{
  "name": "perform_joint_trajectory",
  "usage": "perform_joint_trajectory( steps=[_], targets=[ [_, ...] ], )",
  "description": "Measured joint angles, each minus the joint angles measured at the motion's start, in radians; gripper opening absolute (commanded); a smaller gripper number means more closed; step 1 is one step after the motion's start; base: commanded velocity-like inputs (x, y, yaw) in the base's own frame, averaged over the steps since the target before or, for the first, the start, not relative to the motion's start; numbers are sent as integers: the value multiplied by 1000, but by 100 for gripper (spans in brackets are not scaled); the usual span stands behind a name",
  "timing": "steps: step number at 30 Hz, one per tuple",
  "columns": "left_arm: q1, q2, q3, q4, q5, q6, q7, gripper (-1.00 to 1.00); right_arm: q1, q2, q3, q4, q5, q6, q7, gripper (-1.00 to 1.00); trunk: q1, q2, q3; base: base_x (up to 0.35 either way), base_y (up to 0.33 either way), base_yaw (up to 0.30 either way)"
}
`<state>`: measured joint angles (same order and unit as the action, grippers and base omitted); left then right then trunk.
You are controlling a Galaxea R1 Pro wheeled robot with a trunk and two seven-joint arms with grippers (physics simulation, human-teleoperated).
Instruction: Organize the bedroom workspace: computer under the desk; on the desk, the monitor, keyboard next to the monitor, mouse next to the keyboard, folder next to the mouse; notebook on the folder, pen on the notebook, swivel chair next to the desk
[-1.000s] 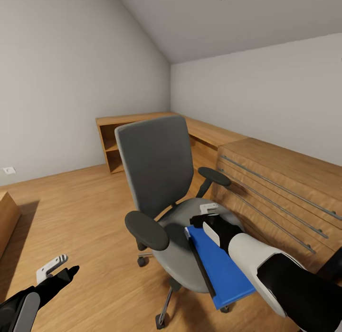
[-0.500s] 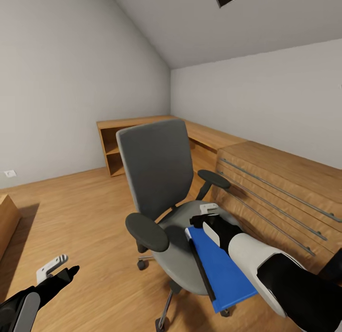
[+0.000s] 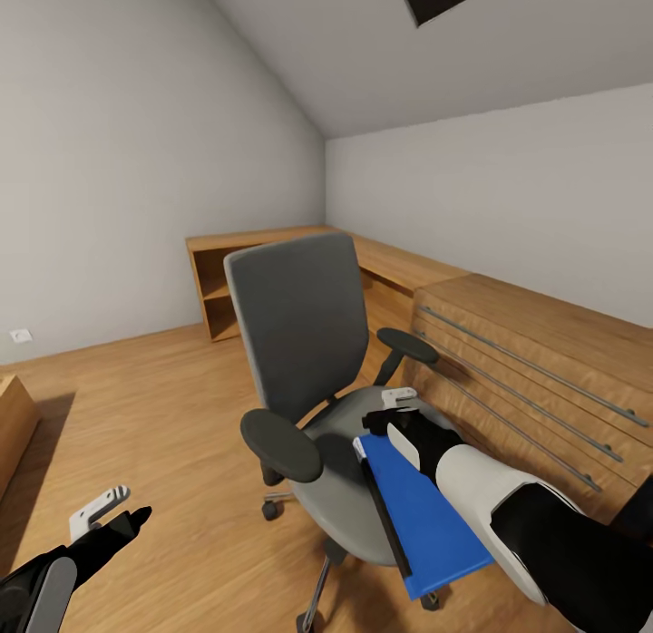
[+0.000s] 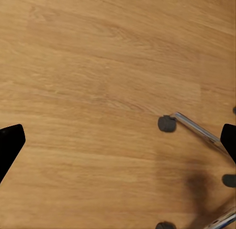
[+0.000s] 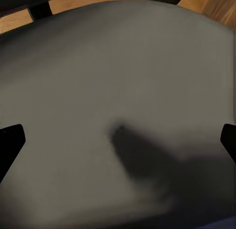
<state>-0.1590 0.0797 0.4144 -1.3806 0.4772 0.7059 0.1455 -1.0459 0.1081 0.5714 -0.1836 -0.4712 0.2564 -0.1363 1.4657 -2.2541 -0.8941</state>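
Observation:
The grey swivel chair (image 3: 295,334) stands mid-room with its back toward the far corner. The blue folder (image 3: 417,515) lies on the front of the seat and overhangs its edge, under my right forearm. My right gripper (image 3: 388,410) hovers open just above the seat, past the folder's far end. In the right wrist view the grey seat (image 5: 118,67) lies below the open right gripper (image 5: 118,140), which holds nothing. Down at the lower left, my left gripper (image 3: 116,515) is open over the floor. The left wrist view has the left gripper (image 4: 118,140) above the boards, near a chrome chair leg (image 4: 196,130).
A light-wood drawer chest (image 3: 544,370) runs along the right wall, close behind the chair. Light-wood shelving (image 3: 218,288) stands in the far corner. Another wooden piece (image 3: 11,424) juts in at the left edge. Wooden floor (image 3: 154,406) stretches left of the chair.
The whole picture has slid down a little, so the camera has moved. Both grippers and the folder stand as before.

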Motion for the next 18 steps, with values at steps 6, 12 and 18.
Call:
perform_joint_trajectory(
  steps=[6, 12, 18],
  targets=[
    [0, 0, 0, 1, 0, 0, 0, 100, 0, 0, -1, 0, 0, 1, 0, 100, 0, 0, 9, 0, 0, 0],
    [0, 0, 0, 1, 0, 0, 0, 100, 0, 0, 0, -1, 0, 1, 0, 100, 0, 0, 18, 0, 0, 0],
    [0, 0, 0, 2, 0, -1, 0, 100, 0, 0, 0, -6, 0, 4, -1, 100, 0, 0, 27, 0, 0, 0]
  ],
)
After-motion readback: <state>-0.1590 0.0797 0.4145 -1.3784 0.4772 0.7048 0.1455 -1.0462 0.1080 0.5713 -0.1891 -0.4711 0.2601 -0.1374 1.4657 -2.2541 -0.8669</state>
